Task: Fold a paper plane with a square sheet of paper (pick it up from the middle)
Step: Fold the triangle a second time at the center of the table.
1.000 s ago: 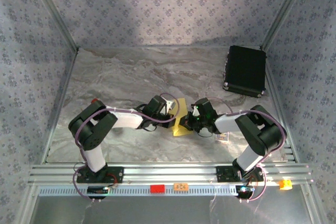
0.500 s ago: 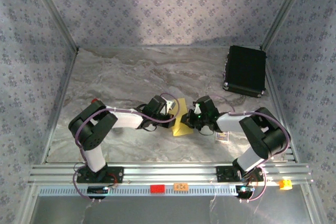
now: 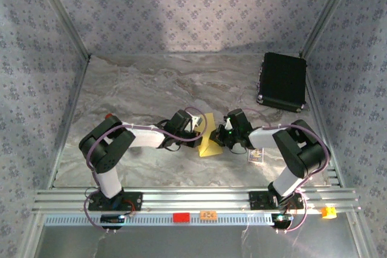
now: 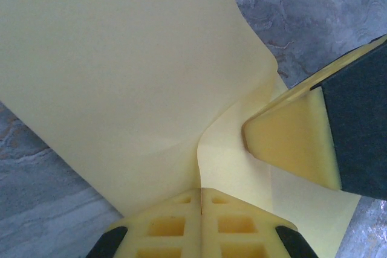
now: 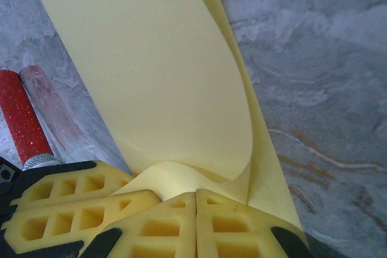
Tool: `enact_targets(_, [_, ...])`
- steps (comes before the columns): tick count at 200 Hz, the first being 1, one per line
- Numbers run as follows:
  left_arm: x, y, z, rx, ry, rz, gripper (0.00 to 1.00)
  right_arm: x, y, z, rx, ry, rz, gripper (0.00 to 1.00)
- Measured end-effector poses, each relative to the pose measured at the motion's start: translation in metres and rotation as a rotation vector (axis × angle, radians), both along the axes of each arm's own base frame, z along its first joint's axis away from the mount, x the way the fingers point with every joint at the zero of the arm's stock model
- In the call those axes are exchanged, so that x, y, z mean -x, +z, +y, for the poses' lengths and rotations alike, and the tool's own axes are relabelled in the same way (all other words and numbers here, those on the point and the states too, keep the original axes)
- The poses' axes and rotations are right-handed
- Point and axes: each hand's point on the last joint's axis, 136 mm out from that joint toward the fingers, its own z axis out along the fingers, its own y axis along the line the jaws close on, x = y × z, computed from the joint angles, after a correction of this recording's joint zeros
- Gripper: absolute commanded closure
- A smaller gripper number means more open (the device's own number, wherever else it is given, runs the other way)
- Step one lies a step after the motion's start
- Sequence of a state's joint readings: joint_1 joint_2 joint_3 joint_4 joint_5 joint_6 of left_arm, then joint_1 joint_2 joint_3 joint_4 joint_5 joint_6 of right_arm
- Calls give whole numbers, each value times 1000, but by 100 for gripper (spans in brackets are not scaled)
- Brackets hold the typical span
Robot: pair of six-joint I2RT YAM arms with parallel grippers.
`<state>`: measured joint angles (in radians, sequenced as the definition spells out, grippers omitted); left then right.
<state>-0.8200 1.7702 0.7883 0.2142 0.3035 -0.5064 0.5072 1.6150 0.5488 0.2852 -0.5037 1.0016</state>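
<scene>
Here, left gripper (image 4: pixel 200 193) pinching fully closed on the square sheet of paper (image 3: pixel 209 143), right gripper (image 5: pixel 196 196) clamping closed on it too, sheet curling between them, sitting mid-table (image 3: pixel 151 89).

High at the near edge, the top camera looks down and away across the whole table (image 3: pixel 151 83). Both wrist cameras press in close, from left and right, on the sheet of paper (image 4: pixel 121 58), the patch all three views share.
</scene>
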Motion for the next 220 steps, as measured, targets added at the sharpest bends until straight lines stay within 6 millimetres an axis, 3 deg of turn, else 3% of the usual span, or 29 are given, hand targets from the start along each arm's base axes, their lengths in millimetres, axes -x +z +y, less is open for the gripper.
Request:
enact_targets(65, [0,0,0,0,0,0,100,-22,22,-4,-35,-23,-55,90])
enact_targets(102, [0,0,0,0,0,0,100,-17,-1,-7,-14,-25,-3,91])
enact_targets(167, [0,0,0,-2,-6,-5,100,-23,0,-17,-49,-63,-19,90])
enact_targets(220, [0,0,0,-3,-9,-7,100,-37,2,-38,-28,-143,-38,89])
